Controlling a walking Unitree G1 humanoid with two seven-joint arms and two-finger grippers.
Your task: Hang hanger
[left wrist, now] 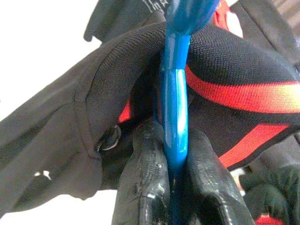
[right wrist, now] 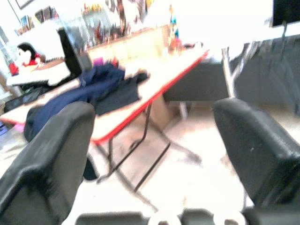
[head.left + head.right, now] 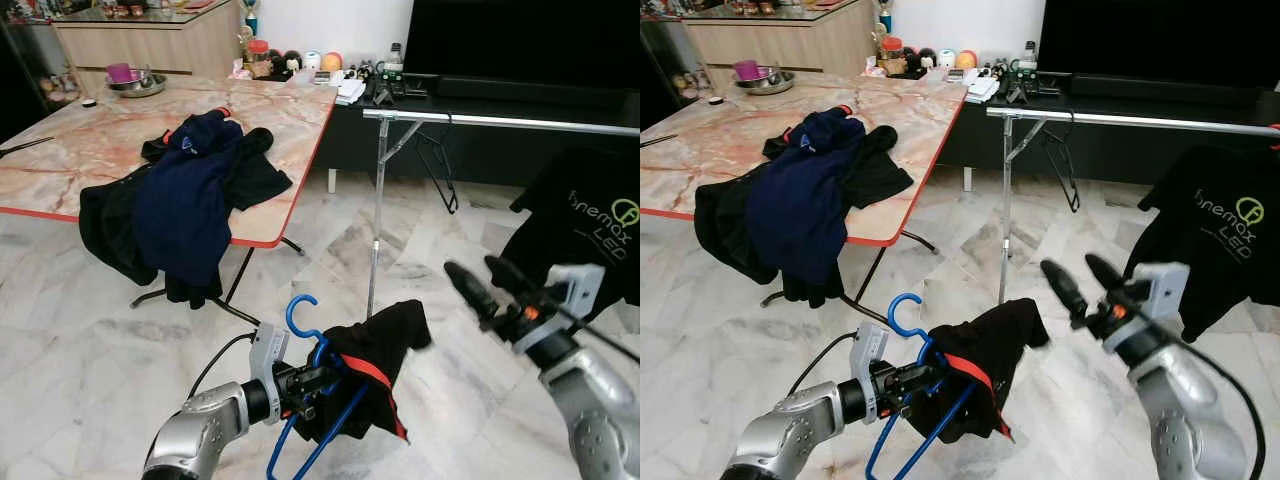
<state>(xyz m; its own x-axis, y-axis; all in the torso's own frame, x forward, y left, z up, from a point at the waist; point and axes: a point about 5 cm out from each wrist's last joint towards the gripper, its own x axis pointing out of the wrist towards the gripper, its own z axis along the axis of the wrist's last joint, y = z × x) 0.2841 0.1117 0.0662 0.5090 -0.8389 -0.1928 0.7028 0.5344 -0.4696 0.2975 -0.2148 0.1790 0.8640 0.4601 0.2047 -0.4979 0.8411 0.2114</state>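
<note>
Our left tool (image 3: 318, 381) pinches the blue hanger (image 3: 300, 400) near the top, right tool (image 3: 480, 283) wide and empty, so the black shirt (image 3: 378, 360) may slide off before the rail (image 3: 500, 121).

L gripper (image 3: 318, 378) clamped, R gripper (image 3: 482, 279) spread.

Floor (image 3: 90, 350): pale marbled tile, glossy, reflecting light. Desk (image 3: 110, 140): folding type, pink-veined marble-pattern top with red edging, black metal legs; it serves as the landmark. On the desk lies a heap of dark navy and black clothing (image 3: 185, 200), part hanging over the near edge. Behind the desk stands a wooden cabinet (image 3: 150, 45); the desk carries a metal bowl (image 3: 138, 85). Beside the desk, toward the wall, sits a low black console (image 3: 480, 110) with small clutter and a large dark screen (image 3: 520, 40) above. The wall (image 3: 330, 25) beyond the desk is white.
</note>
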